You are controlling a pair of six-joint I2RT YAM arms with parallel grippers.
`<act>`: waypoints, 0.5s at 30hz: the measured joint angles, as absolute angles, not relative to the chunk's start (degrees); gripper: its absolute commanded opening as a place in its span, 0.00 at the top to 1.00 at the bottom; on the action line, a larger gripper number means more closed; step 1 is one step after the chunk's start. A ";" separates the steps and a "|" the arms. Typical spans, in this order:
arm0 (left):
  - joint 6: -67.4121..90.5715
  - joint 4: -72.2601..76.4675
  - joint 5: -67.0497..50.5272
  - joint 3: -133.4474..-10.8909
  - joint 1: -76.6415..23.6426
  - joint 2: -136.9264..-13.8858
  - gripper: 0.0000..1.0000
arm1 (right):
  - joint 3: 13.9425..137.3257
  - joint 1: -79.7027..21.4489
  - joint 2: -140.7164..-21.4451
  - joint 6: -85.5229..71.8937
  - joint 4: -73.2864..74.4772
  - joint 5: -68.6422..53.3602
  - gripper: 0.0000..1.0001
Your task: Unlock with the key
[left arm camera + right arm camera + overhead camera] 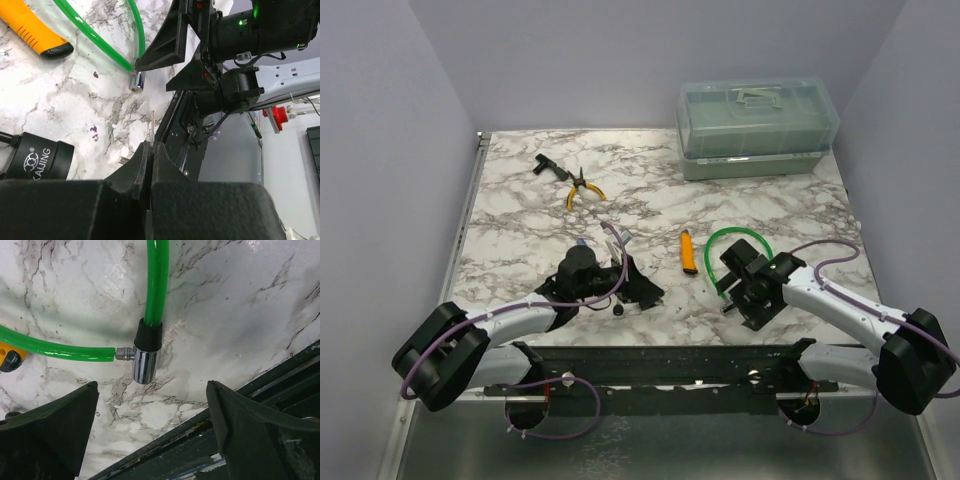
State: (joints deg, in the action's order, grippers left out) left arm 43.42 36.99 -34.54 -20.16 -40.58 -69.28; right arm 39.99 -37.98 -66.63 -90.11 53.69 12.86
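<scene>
A: So, left gripper [150,146], what's it got?
B: Clamped shut, pads pressed flat together. It's pinching the key [151,125]. Seen edge-on, it's a thin silver sliver sticking straight out past the fingertips.
A: What's ahead of it?
B: Chrome barrel [136,82] on the end of the green cable [95,37]. It's ahead of the key tip, slightly to one side, clearly apart. Black cylinder marked KAIJING [37,160] sits low beside the hand on the marble table [75,100]. Yellow-handled knife [35,30] is further out on that same side.
A: Right gripper [151,390]?
B: Spread wide, gripping nothing. The barrel lies just beyond its fingertips, roughly centred between them, touching neither. The cable's bare metal end plugs into the barrel's side, the side toward the yellow handle.
A: Keyhole visible?
B: Can't tell from any view.
</scene>
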 measured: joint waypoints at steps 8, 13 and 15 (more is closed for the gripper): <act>43.40 36.45 -33.82 -18.63 -40.58 -67.61 1.00 | 39.64 -38.00 -64.82 -93.41 53.74 17.32 0.13; 43.40 36.23 -33.74 -18.31 -40.62 -67.40 1.00 | 37.85 -37.98 -64.34 -95.18 53.69 20.23 0.20; 43.40 36.07 -33.71 -18.28 -40.62 -67.40 1.00 | 37.69 -37.98 -65.23 -95.57 53.60 20.71 0.24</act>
